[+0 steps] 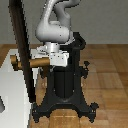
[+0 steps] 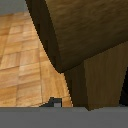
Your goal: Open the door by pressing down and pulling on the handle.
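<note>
One arm [image 1: 52, 25], grey-white and bent over at the elbow, reaches down from its black pedestal [image 1: 64, 97] toward the exterior view's left; its gripper [image 1: 54, 60] sits at the end of the handle [image 1: 35, 62], right against the brown-golden bar, but whether the jaws are wide, narrow or clamped on the bar cannot be told, since the fingers are too blurred in the exterior view and barely show in the wrist view; the handle juts roughly level from the door [image 1: 24, 50] toward the exterior view's right, with a short golden stub [image 1: 14, 63] showing on the other side of the panel; the door stands as a narrow, very dark slab seen edge-on, leaning a little across the picture from upper left to lower middle, taller than the arm, its lower end near the pedestal's splayed feet; to the exterior view's left of the door lies a pale surface [image 1: 12, 105], and a wooden parquet floor [image 1: 107, 70] spreads behind and to the right; in the wrist view the handle [image 2: 80, 30] fills most of the picture as a big rounded brown bar seen very close, with a squarer brown part [image 2: 97, 80] below it and the parquet floor [image 2: 22, 60] beyond; a small dark and grey scrap of the gripper [image 2: 54, 103] peeks in at the picture's edge
</note>
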Motion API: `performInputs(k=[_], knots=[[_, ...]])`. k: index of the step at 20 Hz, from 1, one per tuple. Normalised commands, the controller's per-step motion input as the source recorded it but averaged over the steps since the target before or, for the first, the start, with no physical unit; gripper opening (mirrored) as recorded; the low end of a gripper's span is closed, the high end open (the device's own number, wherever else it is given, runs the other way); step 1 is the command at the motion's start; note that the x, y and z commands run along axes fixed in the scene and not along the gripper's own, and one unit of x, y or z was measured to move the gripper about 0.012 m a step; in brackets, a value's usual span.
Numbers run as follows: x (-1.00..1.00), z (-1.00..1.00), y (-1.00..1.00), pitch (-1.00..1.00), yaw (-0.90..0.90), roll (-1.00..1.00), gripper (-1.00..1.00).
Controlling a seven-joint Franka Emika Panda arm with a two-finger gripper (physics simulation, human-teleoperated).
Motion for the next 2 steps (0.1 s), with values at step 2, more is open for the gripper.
performInputs(k=[2], knots=[[0.0, 0.0, 0.0, 0.0, 0.0, 0.0, -1.0]])
